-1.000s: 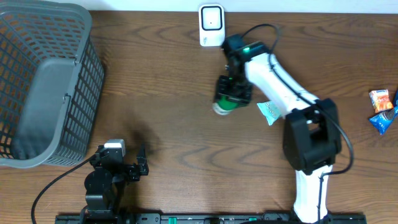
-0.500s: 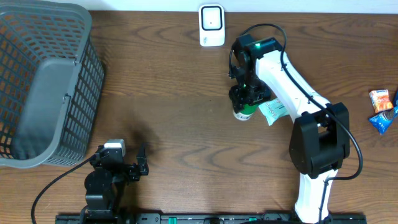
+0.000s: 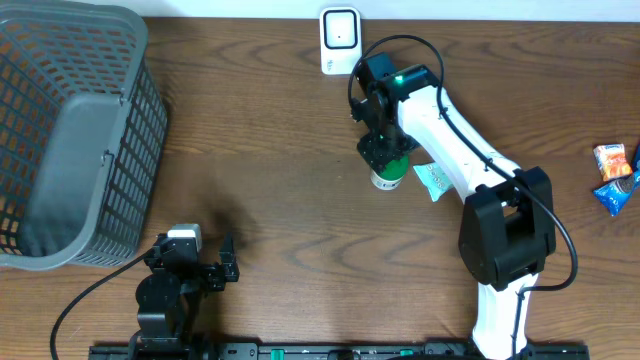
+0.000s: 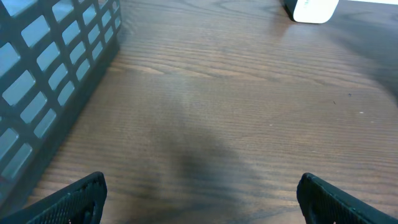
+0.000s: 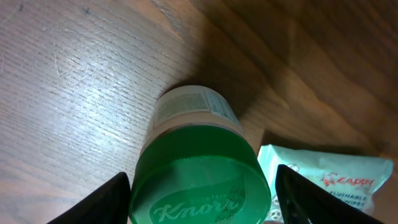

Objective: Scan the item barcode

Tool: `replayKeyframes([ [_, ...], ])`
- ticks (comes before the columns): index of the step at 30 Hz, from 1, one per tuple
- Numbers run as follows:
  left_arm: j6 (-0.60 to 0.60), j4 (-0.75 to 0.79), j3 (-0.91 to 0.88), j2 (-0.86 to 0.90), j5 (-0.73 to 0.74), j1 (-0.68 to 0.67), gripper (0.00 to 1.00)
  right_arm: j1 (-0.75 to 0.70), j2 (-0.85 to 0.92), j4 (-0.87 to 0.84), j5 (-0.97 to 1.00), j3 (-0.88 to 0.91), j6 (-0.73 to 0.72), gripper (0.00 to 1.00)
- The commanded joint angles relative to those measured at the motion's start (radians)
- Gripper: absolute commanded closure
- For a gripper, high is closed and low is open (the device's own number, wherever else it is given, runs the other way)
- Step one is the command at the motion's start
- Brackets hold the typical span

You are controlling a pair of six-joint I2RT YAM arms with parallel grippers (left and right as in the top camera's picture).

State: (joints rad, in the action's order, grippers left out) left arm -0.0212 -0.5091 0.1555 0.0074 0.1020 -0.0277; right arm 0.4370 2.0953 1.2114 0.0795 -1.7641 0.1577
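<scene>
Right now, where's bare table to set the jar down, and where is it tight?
Bare wood between the basket and the jar, below the scanner; also between the right arm and the snacks. Crowded beside the jar, where the wipes packet lies close.

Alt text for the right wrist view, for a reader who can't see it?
A green-lidded Knorr jar stands on the wooden table between the fingers of the right gripper. A pale wipes packet lies beside it.
</scene>
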Motion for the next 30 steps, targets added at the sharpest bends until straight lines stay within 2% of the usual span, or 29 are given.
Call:
replayKeyframes([
  [1, 0.018, 0.001, -0.015, -0.002, -0.008, 0.005, 0.02, 0.02, -0.027, -0.006, 0.021, -0.001, 0.068, 0.19],
  [3, 0.018, 0.001, -0.015, -0.002, -0.007, 0.005, 0.02, 0.03, -0.03, -0.007, 0.02, -0.008, 0.018, 0.02],
  [9, 0.018, 0.001, -0.015, -0.002, -0.008, 0.005, 0.02, 0.051, -0.031, 0.111, 0.028, -0.169, -0.274, 0.01],
  [11, 0.018, 0.001, -0.015, -0.002, -0.008, 0.005, 0.02, 0.05, -0.031, 0.207, 0.028, -0.256, -0.479, 0.01],
  [15, 0.018, 0.001, -0.015, -0.002, -0.008, 0.005, 0.02, 0.028, -0.031, 0.394, 0.02, -0.313, -1.068, 0.01],
  [17, 0.018, 0.001, -0.015, -0.002, -0.008, 0.005, 0.02, 0.018, -0.03, 0.379, 0.021, -0.298, -1.176, 0.01],
  [24, 0.018, 0.001, -0.015, -0.002, -0.008, 0.005, 0.02, -0.024, -0.03, 0.233, -0.04, -0.146, -1.142, 0.01],
  [30, 0.018, 0.001, -0.015, -0.002, -0.007, 0.005, 0.02, -0.075, -0.03, 0.094, -0.168, -0.026, -0.945, 0.01],
])
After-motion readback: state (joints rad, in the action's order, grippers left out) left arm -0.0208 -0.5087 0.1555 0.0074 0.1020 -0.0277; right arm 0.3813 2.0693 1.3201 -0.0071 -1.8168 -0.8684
